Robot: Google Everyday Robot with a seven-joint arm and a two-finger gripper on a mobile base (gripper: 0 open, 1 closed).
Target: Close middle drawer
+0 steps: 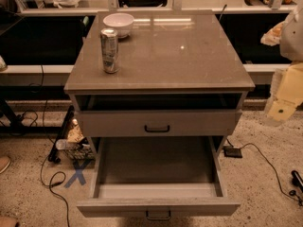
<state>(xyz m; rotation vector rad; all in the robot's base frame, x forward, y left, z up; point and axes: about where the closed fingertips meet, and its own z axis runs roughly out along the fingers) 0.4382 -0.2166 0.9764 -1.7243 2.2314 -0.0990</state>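
Note:
The grey cabinet (161, 82) stands in the centre. Its middle drawer (158, 206) is pulled far out toward me, showing a deep empty box and a small dark bar handle (158, 215) on its front. Above it, the uppermost drawer (157, 122) sits nearly in, with a dark gap over its front. The lowest drawer is hidden under the open one. My gripper (284, 103), a cream-coloured part of the arm, hangs at the right edge, beside the cabinet's top right corner. It is well above and to the right of the open drawer and touches nothing.
A silver can (110, 50) and a white bowl (118, 23) stand on the cabinet top. Cables, a blue X tape mark (78, 174) and clutter (71, 141) lie on the floor at the left. A small black box (233, 151) with a cable lies at the right.

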